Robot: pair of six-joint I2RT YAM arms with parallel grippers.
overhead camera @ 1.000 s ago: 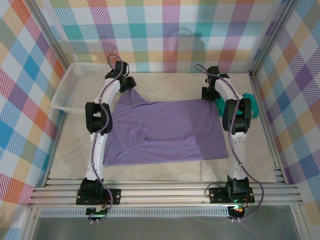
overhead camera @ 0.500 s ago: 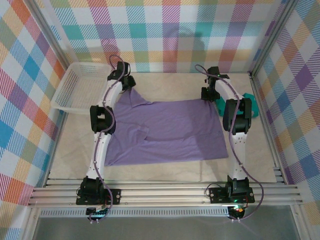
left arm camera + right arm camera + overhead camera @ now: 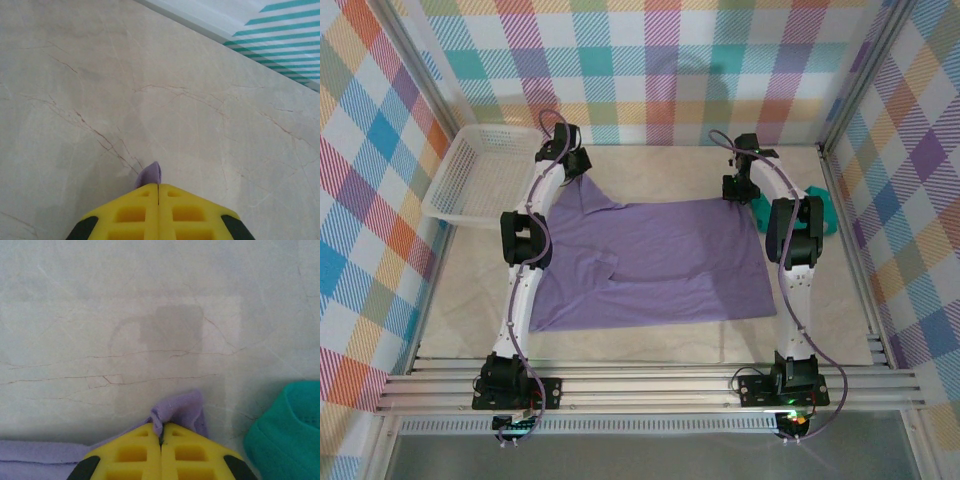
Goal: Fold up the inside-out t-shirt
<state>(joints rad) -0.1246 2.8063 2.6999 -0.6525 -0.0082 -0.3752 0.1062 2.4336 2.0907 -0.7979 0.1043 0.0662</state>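
Teal garment (image 3: 286, 426) beside right hand's (image 3: 161, 429) t-shirt (image 3: 181, 407)

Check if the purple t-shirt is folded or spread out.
Spread out: the t-shirt lies mostly flat on the table, left gripper and right gripper pinching its far corners.

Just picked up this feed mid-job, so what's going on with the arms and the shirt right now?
Both arms are on the lavender t-shirt, which lies spread mostly flat on the table. The left gripper is shut on its far-left corner and the right gripper on its far-right corner, with purple cloth pinched at each tip. A teal garment lies just beside the right gripper.
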